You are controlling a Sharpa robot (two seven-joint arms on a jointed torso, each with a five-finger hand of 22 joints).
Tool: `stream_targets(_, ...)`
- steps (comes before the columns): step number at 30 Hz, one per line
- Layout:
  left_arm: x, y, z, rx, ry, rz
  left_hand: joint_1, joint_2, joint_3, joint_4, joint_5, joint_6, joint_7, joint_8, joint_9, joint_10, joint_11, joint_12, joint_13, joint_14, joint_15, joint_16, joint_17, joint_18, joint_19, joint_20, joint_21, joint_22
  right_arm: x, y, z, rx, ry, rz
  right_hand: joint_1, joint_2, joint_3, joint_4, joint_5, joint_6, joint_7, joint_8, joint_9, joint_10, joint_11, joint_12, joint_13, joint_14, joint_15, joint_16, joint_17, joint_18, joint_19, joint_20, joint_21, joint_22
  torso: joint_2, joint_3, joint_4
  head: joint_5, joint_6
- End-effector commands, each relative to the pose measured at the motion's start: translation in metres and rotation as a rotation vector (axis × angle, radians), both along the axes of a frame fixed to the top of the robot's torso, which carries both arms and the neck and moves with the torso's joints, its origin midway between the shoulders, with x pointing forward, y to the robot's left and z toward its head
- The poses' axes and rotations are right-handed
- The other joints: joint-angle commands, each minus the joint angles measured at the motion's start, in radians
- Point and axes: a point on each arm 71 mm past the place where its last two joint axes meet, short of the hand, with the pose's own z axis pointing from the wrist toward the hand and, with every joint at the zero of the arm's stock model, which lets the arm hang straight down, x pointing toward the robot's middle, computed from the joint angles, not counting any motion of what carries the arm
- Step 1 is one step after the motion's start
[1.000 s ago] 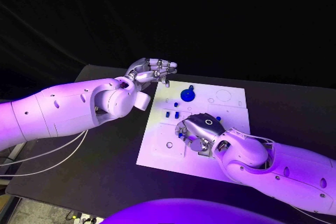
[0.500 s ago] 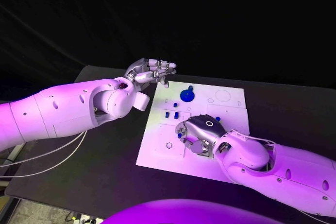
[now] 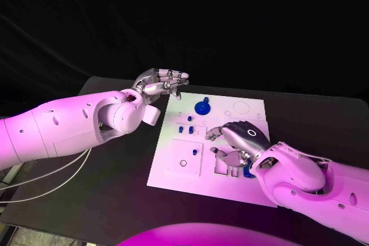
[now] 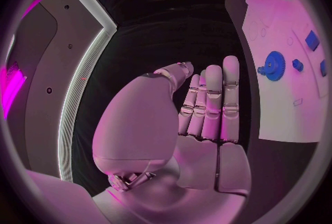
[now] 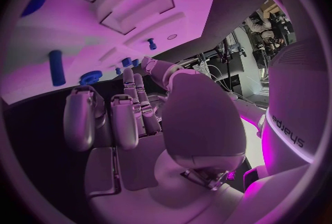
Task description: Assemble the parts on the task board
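Blue parts (image 3: 191, 129) lie on the white task board (image 3: 177, 171) just beside the empty, loosely curled right hand (image 3: 234, 142), nearer than the left hand (image 3: 160, 81), which is held, fingers together, at the board's far corner.

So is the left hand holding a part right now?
No. The left hand is empty, fingers together, beside the task board.

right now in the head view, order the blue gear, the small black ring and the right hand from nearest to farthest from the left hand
1. Blue gear, on the board's far part, just beside the left hand.
2. Right hand, over the board's middle, toward its right side.
3. Small black ring, on the board's near left part, farthest away.
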Motion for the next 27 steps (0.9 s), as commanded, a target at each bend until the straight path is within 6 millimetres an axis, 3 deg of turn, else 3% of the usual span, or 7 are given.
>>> stream_targets(1, -0.001, -0.002, 0.001, -0.011, -0.001, -0.019, -0.008, 0.002, -0.001, -0.005, 0.004, -0.009, -0.001, -0.004, -0.001, -0.008, 0.003, 0.007, 0.001, -0.007, 0.002, -0.002, -0.001, 0.015, -0.004, 0.001, -0.003, -0.001, 0.008, -0.016, 0.011, 0.018, 0.023, -0.040, -0.005, -0.010, -0.007, 0.004, -0.005, 0.000, -0.007, -0.004, -0.002, 0.006, -0.003, 0.011, -0.001, 0.040, 0.001, -0.003, 0.003, 0.017, 0.002, 0.000, 0.000, 0.125, 0.000, -0.0015, 0.0012, -0.017, 0.010)
stream_targets(4, -0.001, -0.001, 0.001, -0.012, -0.002, -0.020, -0.008, 0.001, -0.001, -0.006, 0.004, -0.009, -0.001, -0.005, -0.001, -0.009, 0.003, 0.008, 0.002, -0.007, 0.002, -0.003, -0.002, 0.015, -0.004, 0.001, -0.003, -0.001, 0.021, -0.037, 0.020, -0.024, 0.047, -0.079, -0.024, -0.025, -0.050, 0.018, 0.043, -0.020, -0.010, -0.018, -0.008, -0.017, -0.004, 0.010, -0.012, 0.041, 0.000, -0.001, 0.006, 0.021, -0.005, -0.003, -0.026, 0.111, -0.001, -0.0027, -0.0005, -0.025, 0.015)
stream_targets(5, -0.001, -0.001, 0.001, -0.012, -0.002, -0.020, -0.008, 0.001, -0.001, -0.006, 0.004, -0.009, -0.001, -0.005, -0.001, -0.009, 0.003, 0.008, 0.002, -0.007, 0.002, -0.003, -0.002, 0.015, -0.004, 0.001, -0.003, -0.001, 0.024, -0.043, 0.022, -0.040, 0.052, -0.090, -0.021, -0.023, -0.076, 0.022, 0.039, -0.029, -0.016, -0.025, -0.010, -0.026, -0.005, 0.012, -0.017, 0.041, -0.001, -0.001, 0.005, 0.023, -0.007, -0.004, -0.036, 0.107, -0.001, -0.0034, -0.0010, -0.027, 0.018)
stream_targets(8, -0.001, -0.001, 0.001, -0.012, -0.002, -0.021, -0.008, 0.001, -0.001, -0.006, 0.004, -0.009, -0.001, -0.005, -0.001, -0.009, 0.003, 0.008, 0.002, -0.007, 0.002, -0.003, -0.002, 0.015, -0.004, 0.001, -0.003, -0.001, 0.031, -0.056, 0.024, -0.078, 0.063, -0.111, 0.003, -0.008, -0.172, 0.037, 0.036, -0.044, -0.025, -0.040, -0.016, -0.056, -0.002, 0.016, -0.034, 0.041, 0.003, 0.001, 0.005, 0.028, -0.014, -0.003, -0.068, 0.091, -0.002, -0.0037, -0.0008, -0.033, 0.022)
stream_targets(11, -0.001, -0.001, 0.001, -0.013, -0.002, -0.022, -0.008, 0.001, -0.001, -0.006, 0.004, -0.009, -0.001, -0.005, -0.001, -0.009, 0.003, 0.008, 0.002, -0.007, 0.002, -0.003, -0.002, 0.015, -0.004, 0.001, -0.003, -0.001, 0.037, -0.063, 0.024, -0.116, 0.072, -0.125, 0.059, 0.028, -0.290, 0.069, 0.038, -0.042, -0.033, -0.051, -0.022, -0.083, 0.005, 0.029, -0.058, 0.040, 0.006, 0.000, 0.002, 0.031, -0.017, 0.001, -0.093, 0.078, -0.002, -0.0032, -0.0007, -0.035, 0.026)
stream_targets(17, -0.001, -0.001, 0.001, -0.013, -0.002, -0.023, -0.008, 0.001, -0.001, -0.006, 0.004, -0.009, -0.001, -0.005, -0.001, -0.009, 0.003, 0.008, 0.002, -0.007, 0.002, -0.003, -0.002, 0.015, -0.004, 0.001, -0.003, -0.001, 0.044, -0.063, 0.020, -0.169, 0.082, -0.125, 0.094, 0.044, -0.309, 0.084, 0.036, -0.026, -0.034, -0.051, -0.025, -0.077, 0.002, 0.046, -0.066, 0.039, 0.005, -0.002, -0.003, 0.032, -0.017, 0.001, -0.100, 0.075, 0.000, -0.0026, 0.0015, -0.040, 0.030)
stream_targets(27, -0.001, -0.001, 0.001, -0.013, -0.001, -0.024, -0.009, 0.002, 0.000, -0.006, 0.003, -0.009, -0.001, -0.004, -0.001, -0.009, 0.003, 0.010, 0.002, -0.007, 0.002, -0.002, -0.003, 0.015, -0.004, 0.001, -0.003, -0.001, 0.048, -0.053, 0.011, -0.201, 0.100, -0.106, 0.116, 0.049, -0.276, 0.101, 0.053, 0.007, -0.024, -0.046, -0.028, -0.035, -0.008, 0.078, -0.073, 0.038, -0.004, -0.004, -0.007, 0.025, -0.001, -0.006, -0.066, 0.093, 0.001, -0.0035, 0.0016, -0.035, 0.024)
